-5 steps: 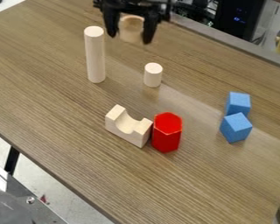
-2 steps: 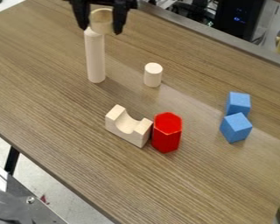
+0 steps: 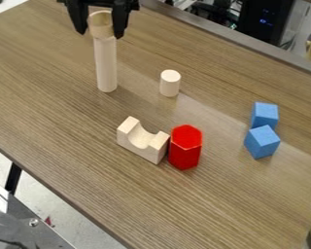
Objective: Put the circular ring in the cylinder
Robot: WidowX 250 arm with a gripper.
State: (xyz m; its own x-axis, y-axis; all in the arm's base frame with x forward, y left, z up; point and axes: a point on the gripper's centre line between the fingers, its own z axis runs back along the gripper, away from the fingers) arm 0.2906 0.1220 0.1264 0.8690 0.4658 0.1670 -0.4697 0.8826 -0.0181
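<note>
At the top left hangs the black gripper, shut on the pale wooden ring, one finger on each side of it. The ring's open top faces up. Directly below, the tall pale cylinder stands upright on the table, its top end hidden behind the ring. Whether the ring is around the cylinder's top or just in front of or above it, I cannot tell.
A short pale cylinder stands right of the tall one. Nearer the front, a notched wooden block sits beside a red hexagonal block. Two blue cubes are at the right of the wooden table.
The gripper has moved left with the ring between its fingers, from the right of the tall cylinder to its top end. The blocks on the table have stayed put.
</note>
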